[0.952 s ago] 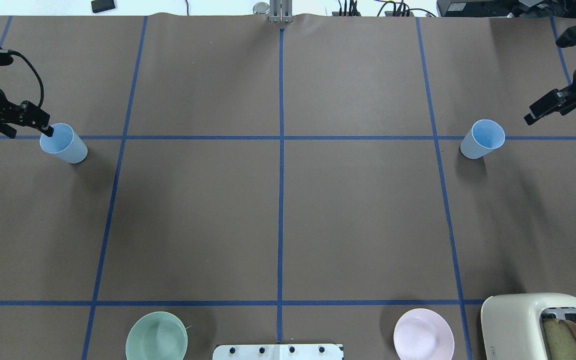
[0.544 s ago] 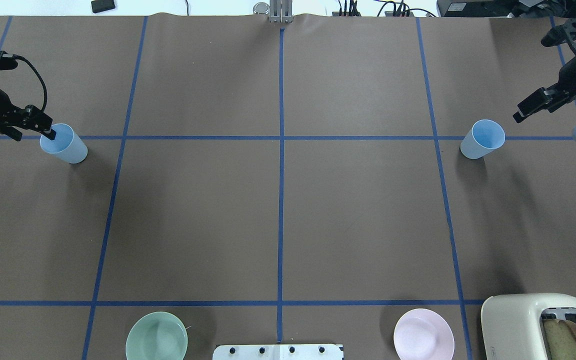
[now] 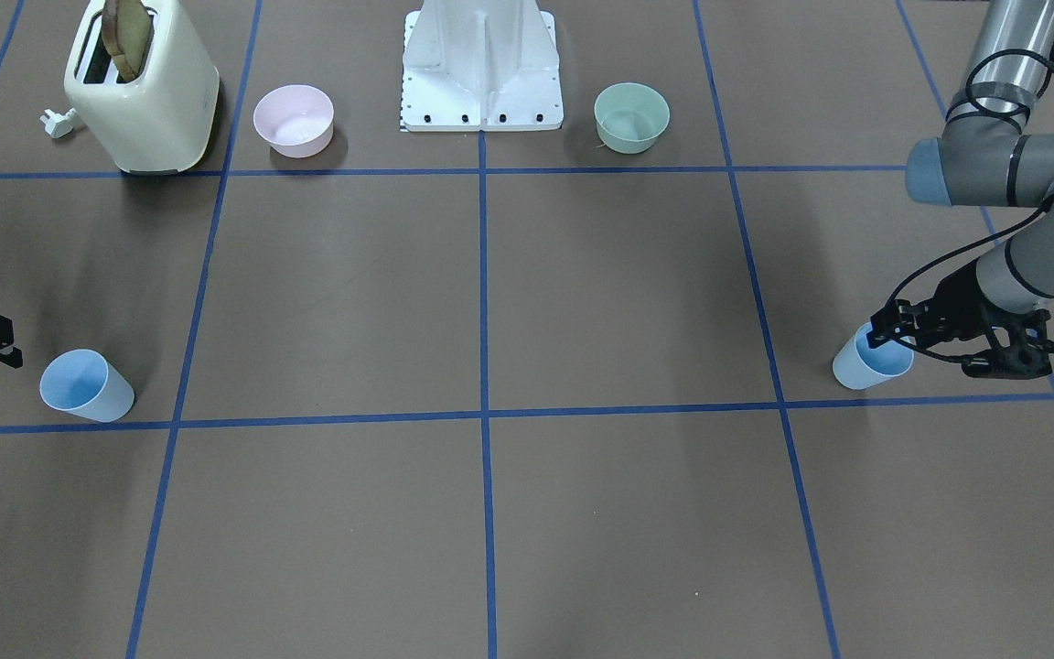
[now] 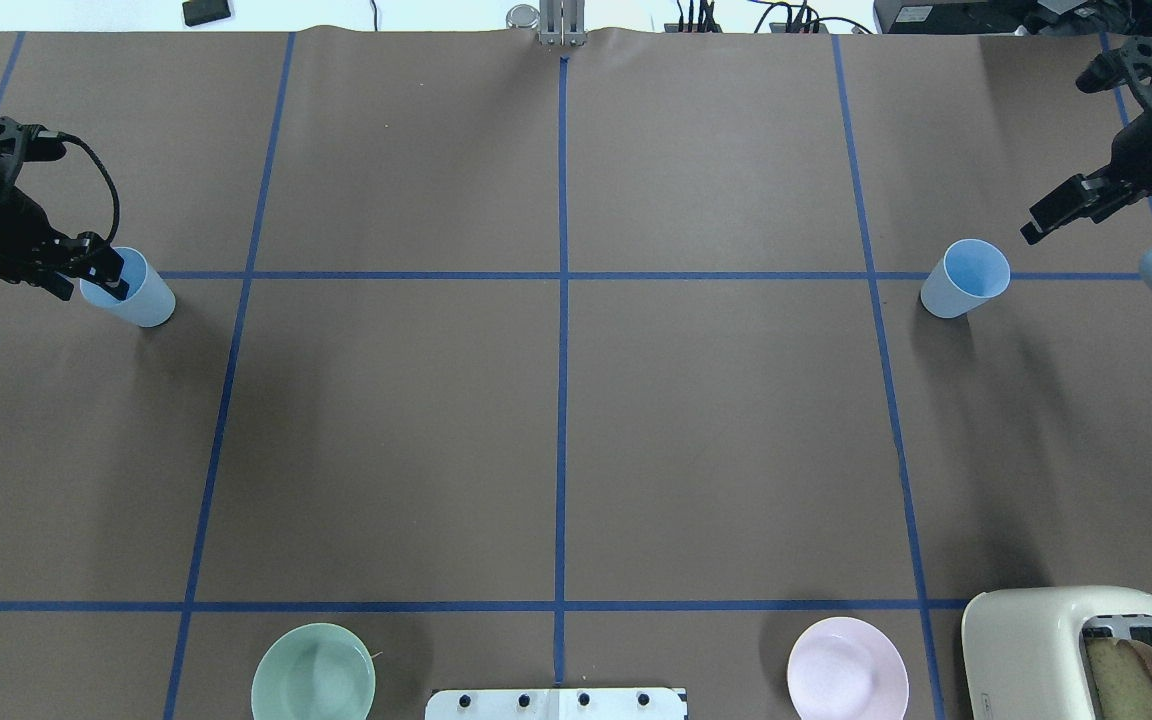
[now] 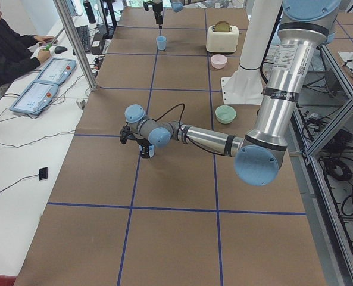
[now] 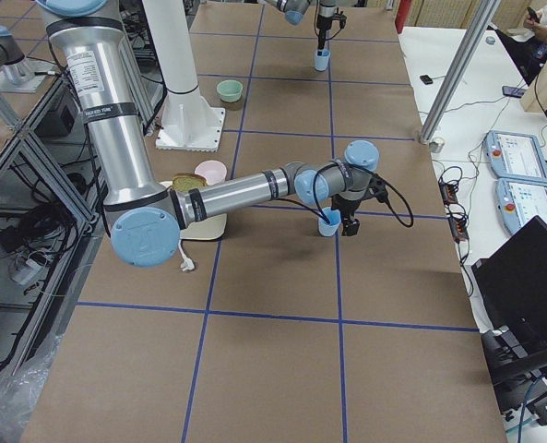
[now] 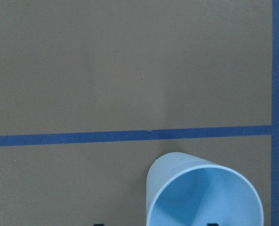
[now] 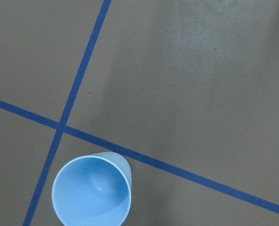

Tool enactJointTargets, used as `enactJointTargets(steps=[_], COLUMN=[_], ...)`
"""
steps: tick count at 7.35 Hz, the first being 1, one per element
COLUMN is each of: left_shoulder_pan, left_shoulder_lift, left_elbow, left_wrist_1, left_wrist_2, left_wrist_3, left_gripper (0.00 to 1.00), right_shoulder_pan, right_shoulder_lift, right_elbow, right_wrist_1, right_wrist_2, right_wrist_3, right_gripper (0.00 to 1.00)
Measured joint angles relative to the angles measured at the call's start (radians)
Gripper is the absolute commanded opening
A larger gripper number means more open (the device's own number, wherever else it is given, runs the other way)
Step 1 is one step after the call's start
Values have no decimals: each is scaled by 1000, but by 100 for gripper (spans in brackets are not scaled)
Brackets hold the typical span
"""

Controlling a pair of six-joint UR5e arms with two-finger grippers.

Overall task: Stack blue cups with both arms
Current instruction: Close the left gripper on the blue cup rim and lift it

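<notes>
Two light-blue cups stand upright on the brown table. The left cup [image 4: 136, 292] also shows in the front view [image 3: 861, 371] and fills the bottom of the left wrist view [image 7: 205, 197]. My left gripper [image 4: 96, 278] is open and straddles that cup's rim, one finger inside and one outside; it also shows in the front view [image 3: 893, 331]. The right cup [image 4: 966, 278] also shows in the front view [image 3: 86, 386] and in the right wrist view [image 8: 92, 193]. My right gripper [image 4: 1036, 225] looks open and empty, beside and above that cup, not touching it.
A cream toaster [image 4: 1056, 650] holding bread, a pink bowl [image 4: 847, 668] and a pale green bowl [image 4: 313, 672] stand along the robot's side of the table by the white base mount [image 3: 481, 69]. Blue tape lines cross the table. An operator [image 5: 9, 47] sits at a desk.
My left gripper has moved in onto the left cup, so one finger now dips inside its rim. My right gripper has shifted left and slightly farther back, nearer the right cup. Both cups are unmoved.
</notes>
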Motion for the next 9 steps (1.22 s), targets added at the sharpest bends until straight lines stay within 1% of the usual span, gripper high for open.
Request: enactJointTargets(steps=[1,2,7,8,9], left_shoulder_pan=[3,3,-1,-2,-2], left_shoulder_lift=[-1,-2,-5,-18,-51], left_elbow=[1,-1,-34,-50,-62], left_wrist_1=[0,0,1,9,29], left_wrist_2=[-1,-1,-2,-2,-3], left_wrist_3=[1,1,-12,-51,-115], left_gripper=[2,0,0,0,0], right_shoulder_pan=[0,0,-2,-2,-2], right_shoulder_lift=[0,0,0,-2,-3], right_elbow=[0,-1,-1,-1,-1], right_wrist_1=[0,0,2,2,1], right_wrist_2=[0,-2,-15,-16,-16], right_wrist_3=[0,0,0,0,-1], right_gripper=[100,100,100,100,100])
